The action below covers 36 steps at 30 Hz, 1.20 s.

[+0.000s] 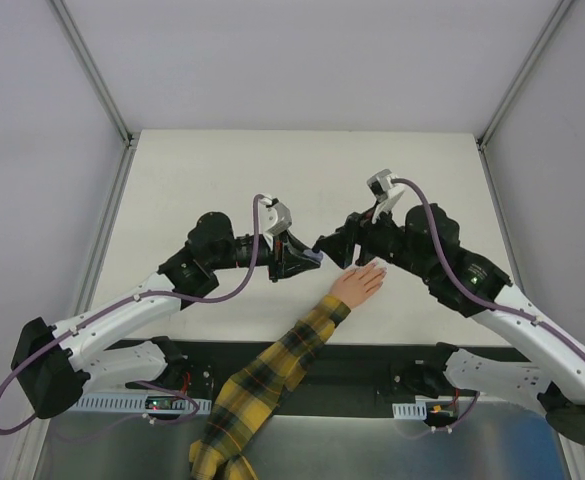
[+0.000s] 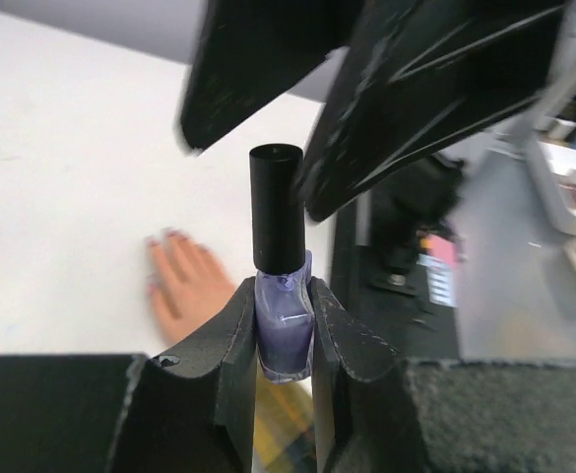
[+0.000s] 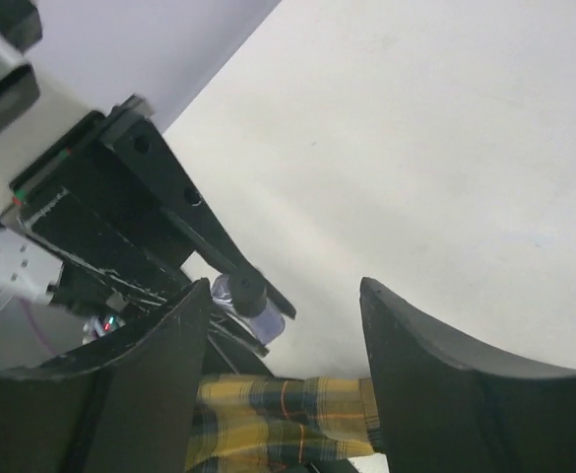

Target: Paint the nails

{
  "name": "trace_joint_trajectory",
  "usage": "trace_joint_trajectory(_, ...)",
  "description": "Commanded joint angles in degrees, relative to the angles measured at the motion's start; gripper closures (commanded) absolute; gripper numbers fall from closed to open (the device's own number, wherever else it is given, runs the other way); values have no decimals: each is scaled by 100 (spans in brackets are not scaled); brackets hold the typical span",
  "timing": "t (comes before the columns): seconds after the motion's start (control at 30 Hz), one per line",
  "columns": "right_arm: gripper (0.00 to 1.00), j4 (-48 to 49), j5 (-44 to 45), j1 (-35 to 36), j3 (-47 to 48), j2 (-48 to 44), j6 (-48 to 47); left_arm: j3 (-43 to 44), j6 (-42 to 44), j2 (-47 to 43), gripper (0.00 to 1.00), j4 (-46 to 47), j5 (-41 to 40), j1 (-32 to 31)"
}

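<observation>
A small purple bottle (image 2: 284, 320) with a black cap (image 2: 276, 207) stands upright between the jaws of my left gripper (image 2: 284, 296), which is shut on its glass body. A peach hand (image 2: 184, 281) lies flat on the table behind the bottle, its nails (image 2: 172, 235) showing as small pinkish tips. Its arm wears a yellow-and-black plaid sleeve (image 1: 272, 370). My right gripper (image 3: 286, 288) is open, its black fingers (image 2: 258, 69) spread above and to either side of the cap without touching it. From the top, both grippers meet just left of the hand (image 1: 360, 283).
The white table (image 1: 222, 180) is walled by grey panels on three sides. A black base strip (image 1: 362, 360) with both arm mounts runs along the near edge. A purple cable (image 1: 257, 230) loops over the left arm.
</observation>
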Motion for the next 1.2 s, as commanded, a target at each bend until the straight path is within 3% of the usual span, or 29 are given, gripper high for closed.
trace_joint_trajectory(0.0,31,-453,2341,413,803,295,1003,157,716,-265,100,-598,-1925,-27)
trace_joint_trajectory(0.2,32,-752,3609,915,1797,1438,1479,-63,743,-520,100,-563,-2989,-19)
trace_joint_trajectory(0.3,42,-524,3653,1003,1920,1816,1664,-142,751,-661,100,-501,-3253,-10)
trace_joint_trajectory(0.4,47,-349,3742,1091,1947,2089,1867,-204,725,-723,100,-431,-3377,-10)
trace_joint_trajectory(0.6,57,161,3575,1161,1912,2406,1761,-160,637,-670,100,-422,-3254,51)
trace_joint_trajectory(0.63,63,249,3548,1161,1869,2415,1753,-152,628,-679,100,-422,-3228,52)
trace_joint_trajectory(0.8,75,355,3478,1161,1693,2415,1823,-160,567,-714,100,-413,-3105,60)
trace_joint_trajectory(0.93,99,443,3469,1135,1412,2231,1551,-134,444,-705,100,-290,-2465,95)
trace_joint_trajectory(1.0,99,495,3434,1057,1140,1976,1149,-151,304,-696,100,-27,-1692,201)
trace_joint_trajectory(1.07,99,801,2779,864,833,1583,736,-239,-12,-696,100,558,-616,410)
trace_joint_trajectory(1.1,99,1125,895,384,309,1432,420,-274,-205,-670,100,867,18,551)
trace_joint_trajectory(1.13,100,2268,-629,75,-36,1282,-36,-318,-746,-557,100,1366,599,657)
trace_joint_trajectory(1.17,99,2976,-2019,-198,-378,1037,-66,-318,-1082,-451,100,2337,1823,797)
